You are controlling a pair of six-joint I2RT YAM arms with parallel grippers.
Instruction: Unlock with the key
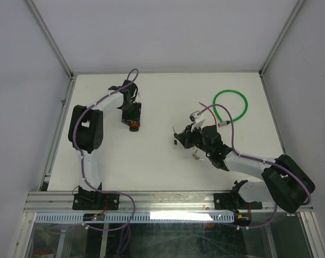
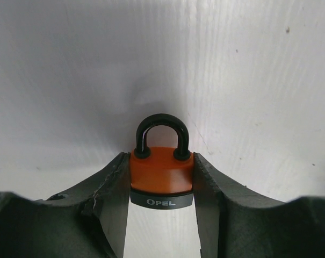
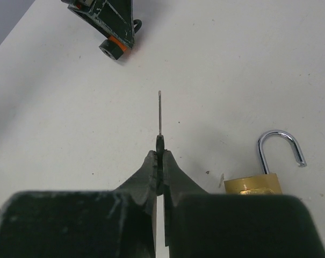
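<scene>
- Padlock (image 2: 161, 174), orange-bodied with a black shackle, down at the tabletop (image 1: 151, 161) on the left, well apart from the key; shackle seated in both holes, so not yet unlocked.
- Left tool (image 2: 161, 161) clamped on it, one finger pressed to each side of the orange body, shackle pointing to the back of the table, grey base band facing the front.
- Keyway not visible; probably in that grey base, so likely worth lifting and swinging the wrist until the base faces the right arm, with the grip kept firm.
- Key (image 3: 159, 113) pinched in the right tool (image 3: 161, 156), jaws together on its head, thin blade seen edge-on, sticking up, about square to the fingers.
- Calls for a slow, straight approach, with the blade lined up to the slot before any push; tilt likely to jam it or twist it in the grip.
- Then a turn about the blade's own axis, with the left side resisting.
- Brass padlock (image 3: 253, 185), shackle swung open, just beside the right tool; green cable (image 1: 240, 105) looped beyond; both best left alone.
</scene>
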